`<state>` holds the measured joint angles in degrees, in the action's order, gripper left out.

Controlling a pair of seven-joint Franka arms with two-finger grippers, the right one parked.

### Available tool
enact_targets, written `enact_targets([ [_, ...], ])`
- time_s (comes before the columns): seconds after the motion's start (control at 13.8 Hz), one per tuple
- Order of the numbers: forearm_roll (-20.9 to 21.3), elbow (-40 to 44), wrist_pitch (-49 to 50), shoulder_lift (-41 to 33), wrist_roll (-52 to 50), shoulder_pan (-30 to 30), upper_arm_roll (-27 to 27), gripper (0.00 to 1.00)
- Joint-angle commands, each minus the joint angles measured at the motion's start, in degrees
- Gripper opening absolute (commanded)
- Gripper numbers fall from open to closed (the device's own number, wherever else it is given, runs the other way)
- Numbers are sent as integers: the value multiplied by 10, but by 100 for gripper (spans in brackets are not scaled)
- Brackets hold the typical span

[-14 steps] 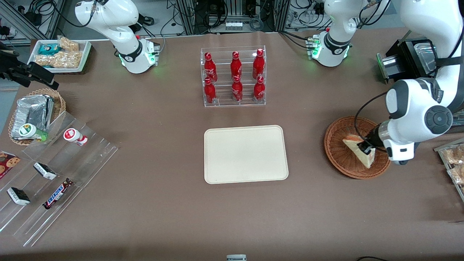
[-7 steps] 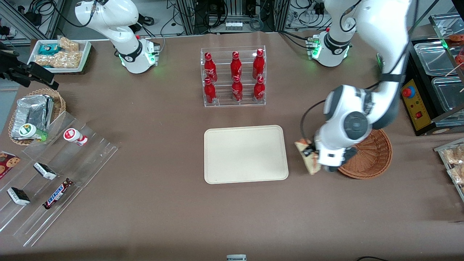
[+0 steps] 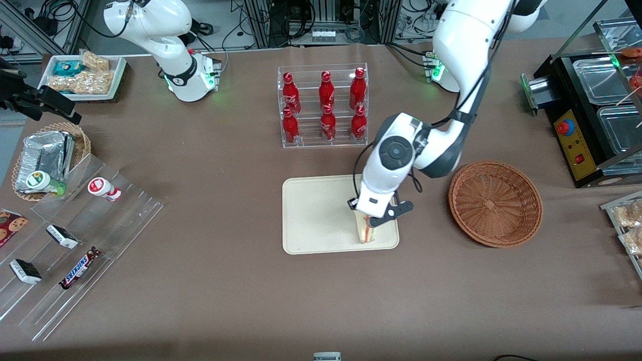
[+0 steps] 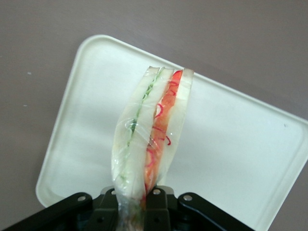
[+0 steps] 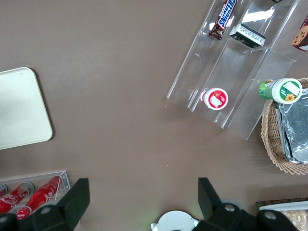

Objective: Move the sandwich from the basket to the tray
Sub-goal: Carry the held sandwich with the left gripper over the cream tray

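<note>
Gripper (image 3: 370, 224) is clamped on the sandwich (image 3: 366, 233) over the tray (image 3: 311, 215), at the corner nearest the basket (image 3: 495, 203). Sandwich hangs with its long axis running away from the fingers, filling edge showing.

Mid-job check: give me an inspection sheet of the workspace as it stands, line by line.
Surface: brown table, no spills seen.
Job's things: sandwich held over the tray, at its corner nearest the basket and the front camera; whether it touches the tray cannot be told. Basket holds nothing.
Clutter: bottle rack farther from the front camera than the tray; clear tiered stand with snacks and foil-pack basket toward the parked arm's end.
Grippers: gripper shut on the sandwich, above the tray.
Cables: black cable looping along the working arm's wrist.
Surroundings: black control box at the working arm's end.
</note>
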<state>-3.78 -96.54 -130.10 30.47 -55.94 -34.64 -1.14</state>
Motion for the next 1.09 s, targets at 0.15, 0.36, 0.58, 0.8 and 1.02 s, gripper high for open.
enact_targets([
  [0.15,35,23,-7,36,0,-41,10,4],
  [0.36,29,57,1,59,-4,-58,8,4],
  [0.58,-2,71,3,85,-8,-60,-7,4],
  [0.8,-1,76,1,98,-7,-64,-8,9],
  [1.02,2,76,3,92,-5,-65,-8,100],
])
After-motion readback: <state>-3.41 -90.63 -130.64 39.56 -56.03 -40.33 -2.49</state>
